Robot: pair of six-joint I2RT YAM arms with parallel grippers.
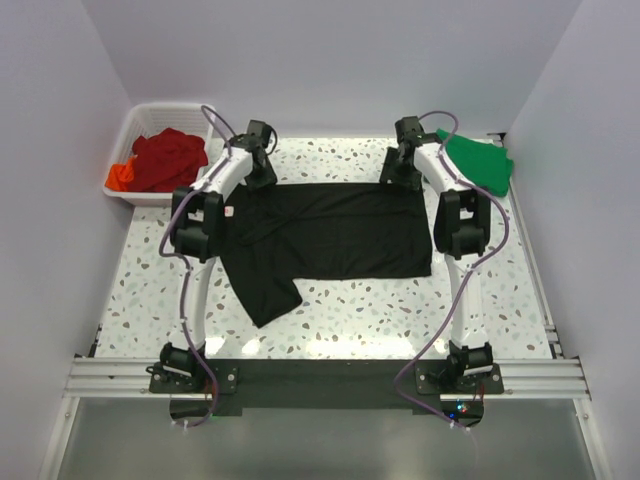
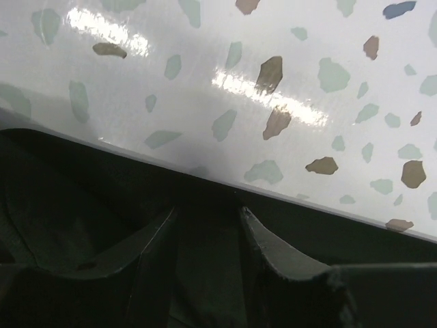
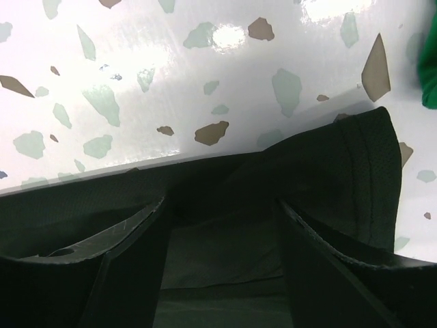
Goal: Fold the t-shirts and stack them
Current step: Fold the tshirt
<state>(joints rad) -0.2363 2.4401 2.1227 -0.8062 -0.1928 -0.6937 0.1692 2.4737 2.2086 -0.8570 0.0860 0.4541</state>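
Observation:
The black t-shirt (image 1: 330, 235) lies spread flat in the middle of the table, one sleeve trailing toward the near left. My left gripper (image 1: 262, 172) is at its far left edge, and the left wrist view shows the jaws (image 2: 208, 210) open with black cloth (image 2: 75, 171) between and under the fingers. My right gripper (image 1: 400, 172) is at its far right corner, and the jaws (image 3: 222, 198) are open wide over the shirt's hem (image 3: 348, 157). A green t-shirt (image 1: 480, 160) lies at the far right. A dark red t-shirt (image 1: 170, 158) and an orange one (image 1: 120, 177) sit in the basket.
The white slatted basket (image 1: 140, 118) stands at the far left corner. The green shirt's edge shows at the right of the right wrist view (image 3: 430, 75). White walls close in the table on three sides. A metal rail (image 1: 320, 375) runs along the near edge.

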